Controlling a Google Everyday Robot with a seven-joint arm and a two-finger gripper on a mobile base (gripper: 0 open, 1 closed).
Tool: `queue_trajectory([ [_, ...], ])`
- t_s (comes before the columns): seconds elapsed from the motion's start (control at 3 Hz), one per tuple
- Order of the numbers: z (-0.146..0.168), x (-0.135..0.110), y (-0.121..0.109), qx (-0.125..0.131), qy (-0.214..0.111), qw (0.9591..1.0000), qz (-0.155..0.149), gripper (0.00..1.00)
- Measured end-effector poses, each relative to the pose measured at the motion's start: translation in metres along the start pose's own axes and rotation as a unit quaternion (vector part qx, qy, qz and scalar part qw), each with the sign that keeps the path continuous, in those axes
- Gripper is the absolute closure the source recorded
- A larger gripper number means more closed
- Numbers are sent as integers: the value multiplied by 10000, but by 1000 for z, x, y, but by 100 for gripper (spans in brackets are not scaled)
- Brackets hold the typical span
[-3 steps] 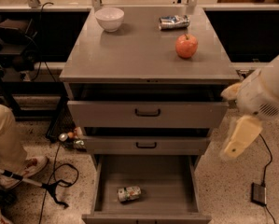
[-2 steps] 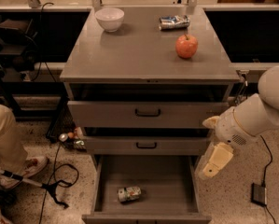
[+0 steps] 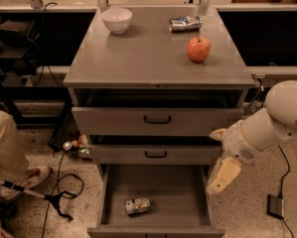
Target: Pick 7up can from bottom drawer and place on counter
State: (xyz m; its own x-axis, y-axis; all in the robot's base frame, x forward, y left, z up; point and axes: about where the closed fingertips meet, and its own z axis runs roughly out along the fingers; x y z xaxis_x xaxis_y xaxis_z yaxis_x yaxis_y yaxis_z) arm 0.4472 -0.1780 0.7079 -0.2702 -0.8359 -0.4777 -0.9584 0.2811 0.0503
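Grey all over, this cabinet, and its bottom drawer (image 3: 173, 190) stands pulled right out toward us, flat floor in full view. There's the 7up can (image 3: 138, 206), lying on its side on that floor, near the front edge and a little left of centre. It shows green and white with silver at the ends, and any lettering on it is too small to read. Nothing is touching it.

Over on the right, the robot's bulky white arm shows at the frame edge. The gripper (image 3: 223, 176) hangs pale and cream at the drawer's right side, angled down and to the left, well apart from the can. Open or closed? Wide open.

Up top, the counter (image 3: 153, 66) carries three things. A white bowl (image 3: 116, 20) sits at the back left. A crushed silver-and-blue can (image 3: 185, 23) lies on its side at the back right, label unreadable. A red apple (image 3: 198, 49) sits just in front of that can.

The top drawer (image 3: 118, 122) and the middle drawer (image 3: 118, 153), each with a black handle, both sit slightly out.

On the speckled floor at left, a leg in beige trousers (image 3: 4, 143) shows beside a loop of black cable (image 3: 68, 192). A small black box (image 3: 276, 206) lies on the floor at right.
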Motion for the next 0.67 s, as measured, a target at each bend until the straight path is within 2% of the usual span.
queue_trajectory([
  [0.33, 59, 18, -5, -88, -204, 9997, -140, 0],
  [0.67, 124, 29, -20, -44, -680, 9976, -148, 0],
])
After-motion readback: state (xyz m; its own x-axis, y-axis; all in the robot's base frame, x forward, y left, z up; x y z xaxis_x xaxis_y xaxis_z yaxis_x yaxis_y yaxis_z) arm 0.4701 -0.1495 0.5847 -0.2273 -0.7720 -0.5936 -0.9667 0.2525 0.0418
